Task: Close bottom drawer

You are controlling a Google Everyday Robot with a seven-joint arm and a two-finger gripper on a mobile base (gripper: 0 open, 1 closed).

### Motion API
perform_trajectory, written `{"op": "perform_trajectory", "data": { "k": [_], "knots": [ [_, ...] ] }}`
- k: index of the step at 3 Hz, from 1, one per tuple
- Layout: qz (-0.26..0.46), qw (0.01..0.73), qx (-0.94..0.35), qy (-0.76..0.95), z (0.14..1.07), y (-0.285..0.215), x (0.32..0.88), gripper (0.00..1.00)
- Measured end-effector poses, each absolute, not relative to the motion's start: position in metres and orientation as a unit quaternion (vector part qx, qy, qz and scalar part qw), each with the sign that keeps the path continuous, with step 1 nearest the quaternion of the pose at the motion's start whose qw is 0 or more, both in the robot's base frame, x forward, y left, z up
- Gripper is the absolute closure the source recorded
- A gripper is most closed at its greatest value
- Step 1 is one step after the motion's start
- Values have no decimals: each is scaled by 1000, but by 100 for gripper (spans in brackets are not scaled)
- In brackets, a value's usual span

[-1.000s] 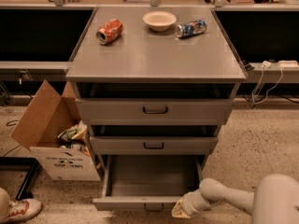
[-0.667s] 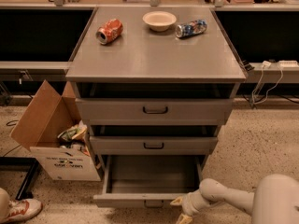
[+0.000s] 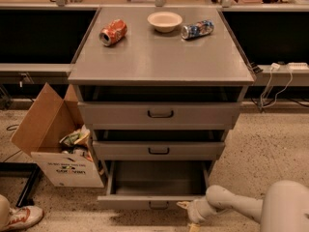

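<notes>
The bottom drawer (image 3: 145,201) of the grey cabinet (image 3: 159,57) stands pulled out, its plain grey tray empty and its small dark loop handle (image 3: 158,205) at the front. My gripper (image 3: 187,212) is low at the drawer's front right, just right of the handle, close against the drawer front. The white arm (image 3: 231,204) runs in from the lower right. The middle drawer (image 3: 158,150) and the top drawer (image 3: 159,114) sit above, both nearly shut.
On the cabinet top lie a red can (image 3: 113,32), a white bowl (image 3: 164,21) and a blue can (image 3: 197,29). An open cardboard box (image 3: 58,149) with rubbish stands left of the cabinet. A shoe (image 3: 19,217) is at the lower left. Cables (image 3: 277,81) hang at the right.
The gripper has hardly shifted along the drawer front. The drawer looks pushed in a little.
</notes>
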State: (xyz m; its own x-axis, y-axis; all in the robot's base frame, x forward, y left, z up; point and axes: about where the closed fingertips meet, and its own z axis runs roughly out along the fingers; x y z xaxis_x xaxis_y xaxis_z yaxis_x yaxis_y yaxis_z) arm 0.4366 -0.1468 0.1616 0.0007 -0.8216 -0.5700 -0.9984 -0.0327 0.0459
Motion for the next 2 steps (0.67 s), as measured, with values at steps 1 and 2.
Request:
{"op": "perform_trajectory", "data": {
  "k": [1, 2],
  "knots": [
    [203, 213, -680, 671, 167, -149, 447, 19],
    [167, 239, -683, 670, 173, -149, 469, 42]
  ]
}}
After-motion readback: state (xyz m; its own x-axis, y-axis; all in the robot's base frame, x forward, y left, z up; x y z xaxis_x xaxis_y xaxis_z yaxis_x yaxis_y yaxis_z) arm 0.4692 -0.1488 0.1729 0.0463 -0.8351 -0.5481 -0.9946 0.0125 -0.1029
